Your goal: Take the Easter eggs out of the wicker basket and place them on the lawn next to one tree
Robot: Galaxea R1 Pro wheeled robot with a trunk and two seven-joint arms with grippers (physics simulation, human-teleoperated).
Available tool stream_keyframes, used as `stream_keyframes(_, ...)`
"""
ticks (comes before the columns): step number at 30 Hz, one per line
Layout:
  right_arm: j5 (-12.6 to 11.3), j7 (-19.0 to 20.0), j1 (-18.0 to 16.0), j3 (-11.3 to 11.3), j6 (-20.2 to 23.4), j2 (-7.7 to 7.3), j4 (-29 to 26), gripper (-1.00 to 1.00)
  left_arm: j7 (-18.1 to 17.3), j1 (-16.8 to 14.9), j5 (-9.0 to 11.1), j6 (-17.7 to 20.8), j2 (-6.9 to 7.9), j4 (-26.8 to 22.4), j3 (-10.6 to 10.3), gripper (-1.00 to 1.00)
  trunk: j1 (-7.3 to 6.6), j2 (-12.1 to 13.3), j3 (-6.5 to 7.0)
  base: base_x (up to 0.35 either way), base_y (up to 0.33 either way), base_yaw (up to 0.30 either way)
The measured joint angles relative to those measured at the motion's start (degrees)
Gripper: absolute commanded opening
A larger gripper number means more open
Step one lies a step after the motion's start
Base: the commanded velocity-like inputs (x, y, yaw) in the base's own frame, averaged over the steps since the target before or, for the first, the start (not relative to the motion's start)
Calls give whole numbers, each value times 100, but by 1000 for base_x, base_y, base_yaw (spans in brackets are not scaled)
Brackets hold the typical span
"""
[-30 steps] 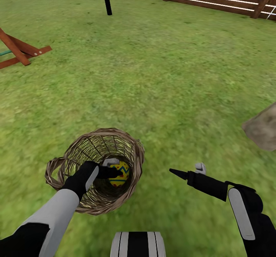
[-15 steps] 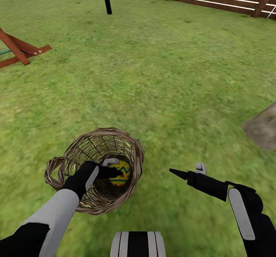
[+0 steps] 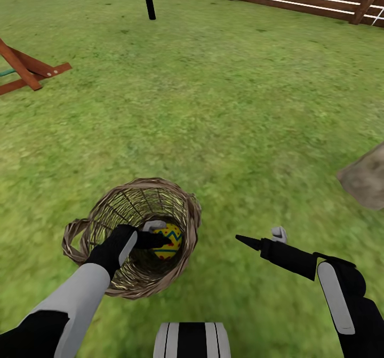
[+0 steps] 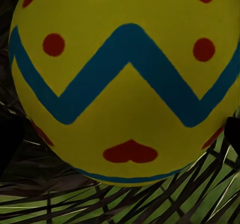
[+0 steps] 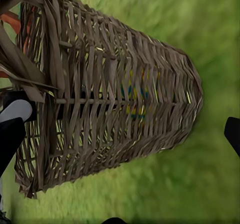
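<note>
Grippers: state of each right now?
Left gripper: inside the wicker basket, against an Easter egg; grip cannot be told.
Right gripper: open, empty, over the lawn.

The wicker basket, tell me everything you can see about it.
The wicker basket is tan-brown, bucket-shaped, openly woven with a braided rim and a side handle loop. It stands on the lawn, close in front of the robot. The left tool reaches inside at a yellow Easter egg.

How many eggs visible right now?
1. The egg sits inside the wicker basket, at the left gripper. Colours showing through the weave in the right wrist view may be that one or another; more may be hidden.
</note>
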Motion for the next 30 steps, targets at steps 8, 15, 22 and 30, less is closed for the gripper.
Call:
stream_keyframes(8,0,0,0,0,0,0,1,100,-57,0,5,6,3,-19,0,100,0,0,0,0,0,0)
stream_keyframes(15,4,0,0,0,-1,0,0,100,-219,-1,-52,-7,5,-23,-1,100,3,-1,-21,0,0,0)
stream_keyframes(22,0,0,0,0,0,1,0,100,-216,0,-14,-3,3,-21,-1,100,8,-4,-66,0,0,0)
stream_keyframes(30,0,0,0,0,0,0,1,100,-191,0,-13,-12,3,-24,-1,100,8,-4,-66,0,0,0)
